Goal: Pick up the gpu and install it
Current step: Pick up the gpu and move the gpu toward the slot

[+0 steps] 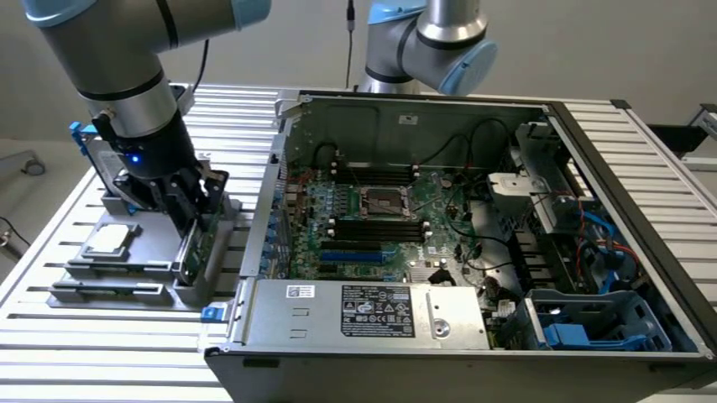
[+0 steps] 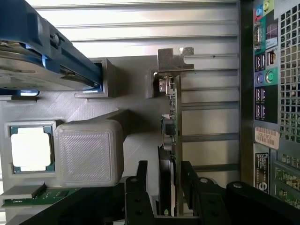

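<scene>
Gpu: the thin green circuit-board gpu [image 2: 177, 140], with black cooler and silver end bracket, is stood on edge in a grey plastic holder [image 2: 136, 93] on the slatted metal table [image 1: 67, 336], beside the open computer case [image 1: 448, 109].
Long axis: aligned with the gap between the fingers, bracket end pointed away.
Tool: the black two-fingered tool [image 2: 164, 168] is set astride the card. A narrow gap is seen on the cooler side, so it is judged not yet clamped.

No readable text, brand or number anywhere. On the computer case [image 1: 426, 102]: black label [image 1: 378, 309] with white print atop the silver box [image 1: 294, 324] at its front edge, white barcode sticker [image 1: 300, 291] beside it, and tan sticker [image 2: 267, 138] on its back panel, all illegible.
</scene>
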### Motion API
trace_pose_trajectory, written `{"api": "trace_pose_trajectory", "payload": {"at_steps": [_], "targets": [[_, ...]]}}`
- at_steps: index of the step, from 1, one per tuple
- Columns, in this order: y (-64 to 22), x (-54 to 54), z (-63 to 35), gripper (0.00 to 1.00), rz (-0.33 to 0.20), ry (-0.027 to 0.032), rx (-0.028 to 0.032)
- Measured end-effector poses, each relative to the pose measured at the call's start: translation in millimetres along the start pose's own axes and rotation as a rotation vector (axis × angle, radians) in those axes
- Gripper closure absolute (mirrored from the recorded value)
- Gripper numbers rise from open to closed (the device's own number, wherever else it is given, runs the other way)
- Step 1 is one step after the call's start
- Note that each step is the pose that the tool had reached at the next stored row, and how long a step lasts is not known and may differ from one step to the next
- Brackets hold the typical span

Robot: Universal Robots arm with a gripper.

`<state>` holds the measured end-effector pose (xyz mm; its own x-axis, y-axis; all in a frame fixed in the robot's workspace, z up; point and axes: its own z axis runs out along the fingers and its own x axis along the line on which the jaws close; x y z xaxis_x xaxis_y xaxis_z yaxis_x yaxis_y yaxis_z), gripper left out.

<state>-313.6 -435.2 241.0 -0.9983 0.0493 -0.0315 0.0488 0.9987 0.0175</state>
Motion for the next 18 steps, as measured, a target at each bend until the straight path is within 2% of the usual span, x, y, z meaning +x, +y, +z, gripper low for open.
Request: {"api": "trace_pose_trajectory", "payload": {"at_steps": [1,3,12,16,18], "targets": [[0.0,0.0,0.1,0.60,0.000,-0.0001,-0.0001],[0.0,0.0,0.2,0.73,-0.001,0.0002,0.0001],[0.0,0.0,0.5,0.74,-0.002,0.0001,-0.0002],[0.1,-0.1,0.0,0.74,-0.002,0.0016,-0.0007],[0.1,-0.1,-2.5,0.74,-0.002,0.0042,-0.0001]]}}
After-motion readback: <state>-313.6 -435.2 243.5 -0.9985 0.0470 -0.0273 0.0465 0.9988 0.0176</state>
